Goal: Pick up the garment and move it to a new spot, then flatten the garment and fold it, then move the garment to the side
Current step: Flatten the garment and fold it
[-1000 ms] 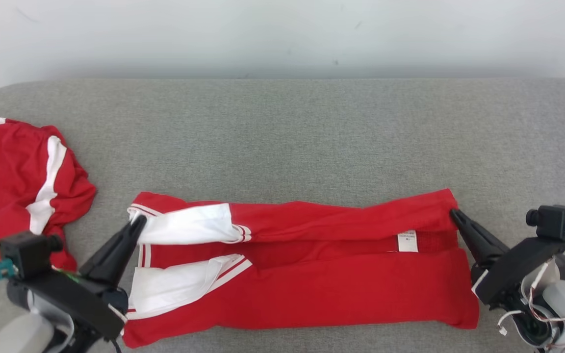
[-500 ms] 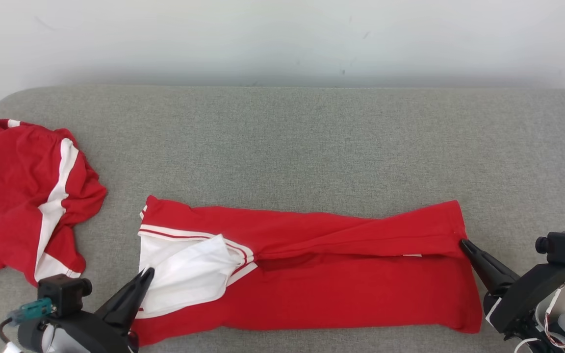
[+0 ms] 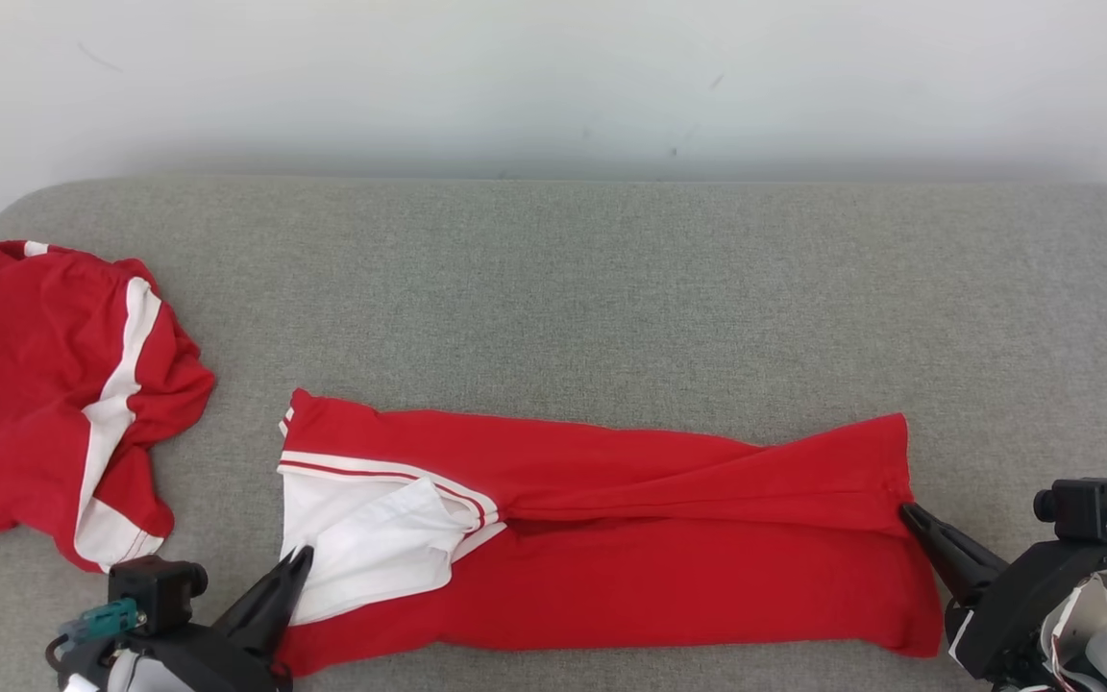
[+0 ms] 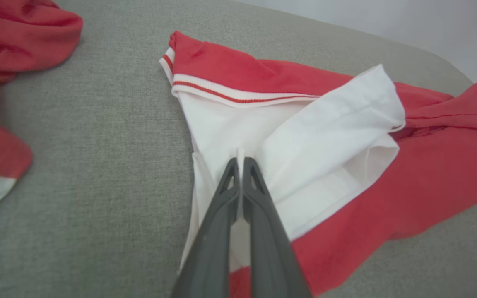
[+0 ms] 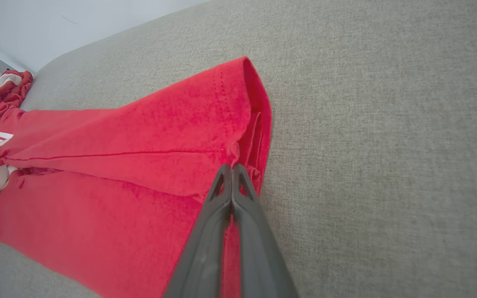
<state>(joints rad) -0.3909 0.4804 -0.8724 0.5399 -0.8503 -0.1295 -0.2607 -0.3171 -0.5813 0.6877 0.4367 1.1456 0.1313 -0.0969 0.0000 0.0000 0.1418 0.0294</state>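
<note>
The garment [image 3: 669,567], a red shirt with white sleeves, lies as a long band across the grey cushion. My left gripper [image 3: 302,555] is shut on the edge of a white sleeve at the band's left end. In the left wrist view, a thin strip of white cloth shows between the closed fingers of the left gripper [image 4: 240,160] on the garment [image 4: 408,186]. My right gripper [image 3: 904,509] is shut on the red hem at the right end. The right wrist view has the right gripper [image 5: 232,167] pinching the folded edge of the garment [image 5: 118,165].
A second red and white garment [image 3: 44,394] lies crumpled at the far left of the grey cushion [image 3: 611,288]. A pale wall [image 3: 553,77] runs behind the cushion. The cushion's near edge lies out of view below the folded band.
Both grippers have drawn back towards the near edge, carrying the garment's far flap over its near part. The white label is now covered. The head camera has also shifted.
</note>
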